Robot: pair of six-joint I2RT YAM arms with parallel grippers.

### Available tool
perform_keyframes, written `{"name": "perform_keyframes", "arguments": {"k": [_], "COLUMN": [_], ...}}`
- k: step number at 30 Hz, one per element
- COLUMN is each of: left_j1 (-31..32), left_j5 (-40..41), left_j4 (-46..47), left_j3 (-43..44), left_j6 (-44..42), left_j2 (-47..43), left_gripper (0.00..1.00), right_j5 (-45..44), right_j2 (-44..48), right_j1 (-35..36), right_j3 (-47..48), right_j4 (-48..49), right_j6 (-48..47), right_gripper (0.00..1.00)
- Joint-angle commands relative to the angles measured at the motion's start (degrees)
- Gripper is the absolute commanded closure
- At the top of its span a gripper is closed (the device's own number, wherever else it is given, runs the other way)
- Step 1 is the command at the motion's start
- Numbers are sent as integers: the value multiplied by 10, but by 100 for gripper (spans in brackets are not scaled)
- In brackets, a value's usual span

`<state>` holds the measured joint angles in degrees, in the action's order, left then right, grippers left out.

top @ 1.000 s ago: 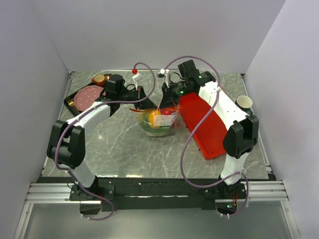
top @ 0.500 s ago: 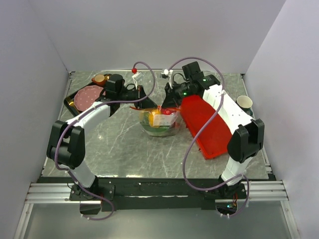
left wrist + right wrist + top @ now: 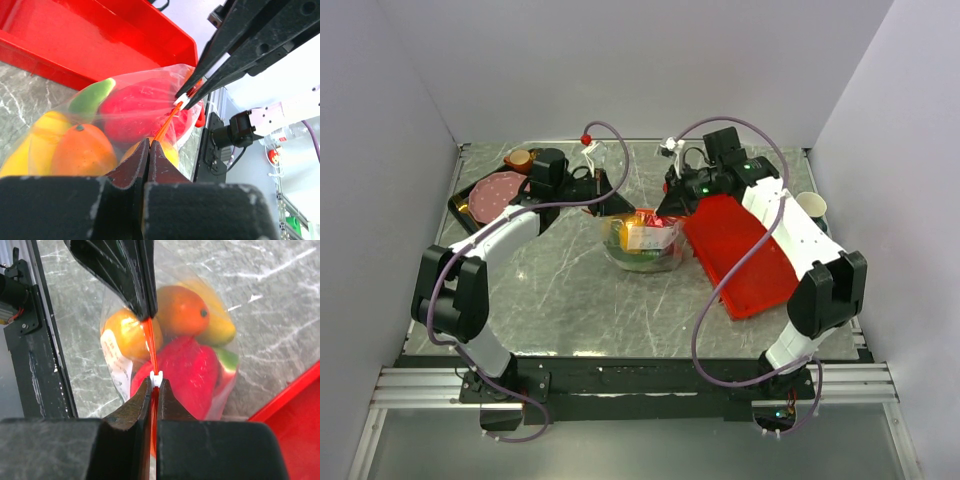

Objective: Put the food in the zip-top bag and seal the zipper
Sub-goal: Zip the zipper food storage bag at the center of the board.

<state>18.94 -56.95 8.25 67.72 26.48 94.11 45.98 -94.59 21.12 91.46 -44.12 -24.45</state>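
Zip-top bag (image 3: pixel 642 245) bulges with food (image 3: pixel 80 147), zipper (image 3: pixel 151 347) pinched taut by both arms' jaws.

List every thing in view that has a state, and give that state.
zip-top bag, filled, held by both claws.
food, inside the bag.
zipper, stretched taut; sealed or not, cannot tell.
left claw, shut on the zipper.
right claw, shut on the zipper at its white slider.
red tray, lying flat, nothing seen in it.
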Motion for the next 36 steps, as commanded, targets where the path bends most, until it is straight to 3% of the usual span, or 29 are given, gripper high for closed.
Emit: {"name": "perform_keyframes", "arguments": {"k": [1,11,19,21,24,26,29,36], "left_j1": [-62,-83,-83,-81,-59,-29,11,54], "left_j5": [100,135,73,39,-13,-25,-14,-23], "left_j4": [-24,-37,13,66,120,98,36,98], "left_j3": [-7,-15,-24,-25,-15,26,83,106], "left_j6": [-14,-10,13,38,65,39,-5,38], "left_j2": [-23,-40,-33,-29,-24,-15,20,85], "left_gripper": [99,99,99,75,48,33,26,22], "right_j5": [-57,-57,-43,-35,-27,-20,-12,-5], "right_j2": [73,108,104,97,94,96,94,90], "right_j1": [-51,-78,-81,-81,-80,-80,-79,-76], "right_j3": [-15,-48,-41,-37,-37,-40,-37,-30], "right_j4": [-62,-45,-52,-62,-67,-59,-61,-64], "right_j6": [11,22,26,25,23,28,32,34], "right_gripper": [100,100,100,100,100,100,100,100]}}
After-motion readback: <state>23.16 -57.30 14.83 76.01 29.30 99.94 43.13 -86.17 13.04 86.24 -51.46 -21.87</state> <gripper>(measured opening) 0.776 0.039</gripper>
